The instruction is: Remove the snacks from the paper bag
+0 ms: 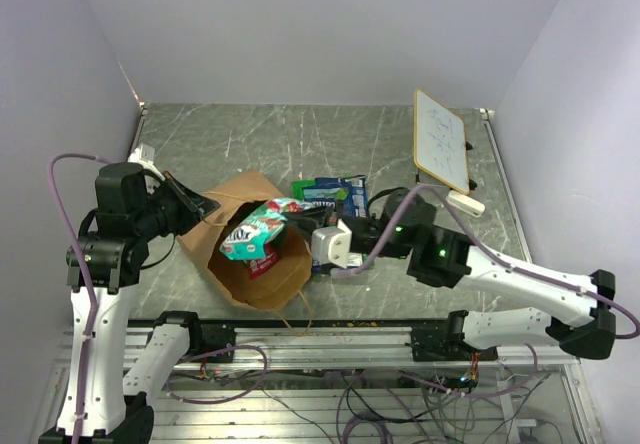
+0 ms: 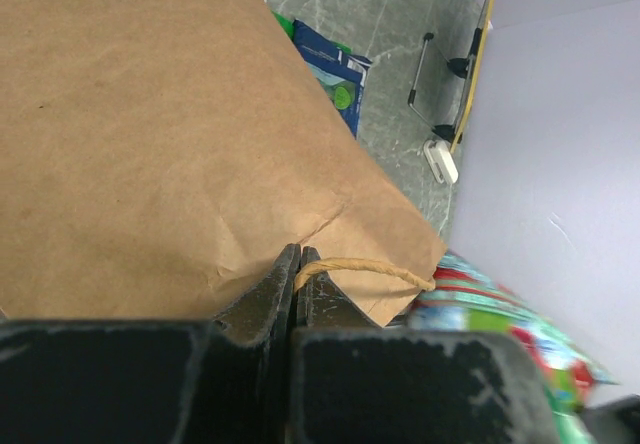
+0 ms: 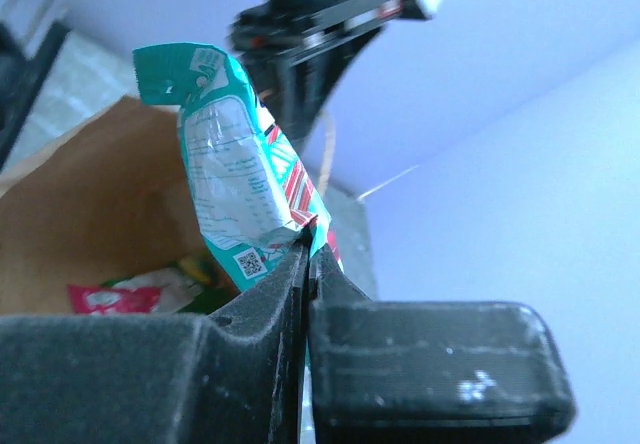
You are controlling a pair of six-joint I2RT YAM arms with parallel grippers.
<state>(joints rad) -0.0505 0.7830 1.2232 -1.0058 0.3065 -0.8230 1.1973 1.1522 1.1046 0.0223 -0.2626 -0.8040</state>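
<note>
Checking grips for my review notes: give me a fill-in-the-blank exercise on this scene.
1. The left gripper is shut on the brown ___ bag's handle.
2. The right gripper pinches just ___ snack: the teal packet.
3. A red packet lies ___ the bag.
4. Blue packets lie on the ___ beyond it.
Missing: paper; one; inside; table.

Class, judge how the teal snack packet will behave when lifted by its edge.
Probably floppy: the teal snack packet creases where the right tool pinches it. Likely light: that edge pinch alone seems to carry it. Its glossy foil may slip.
</note>
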